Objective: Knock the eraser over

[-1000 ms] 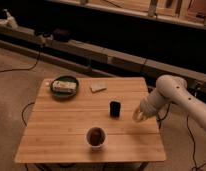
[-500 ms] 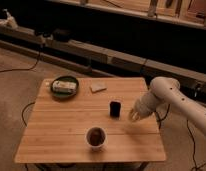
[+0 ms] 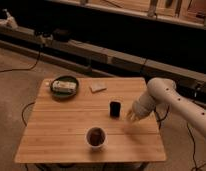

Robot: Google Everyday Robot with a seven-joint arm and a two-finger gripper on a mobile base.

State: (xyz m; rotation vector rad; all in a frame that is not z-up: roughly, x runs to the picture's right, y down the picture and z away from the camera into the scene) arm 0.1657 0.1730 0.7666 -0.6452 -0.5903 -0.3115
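A small dark upright block, the eraser (image 3: 114, 108), stands on the wooden table (image 3: 61, 130) right of centre. My gripper (image 3: 130, 116) is at the end of the white arm (image 3: 158, 95) that reaches in from the right. It hovers low over the table just right of the eraser, a short gap apart from it.
A white cup (image 3: 96, 137) with dark contents stands near the front edge. A dark bowl (image 3: 64, 87) holding a pale packet sits at the back left. A small pale flat item (image 3: 97, 88) lies at the back centre. Cables run on the floor around the table.
The gripper has moved left across the table toward the eraser. The eraser still stands upright in the same place.
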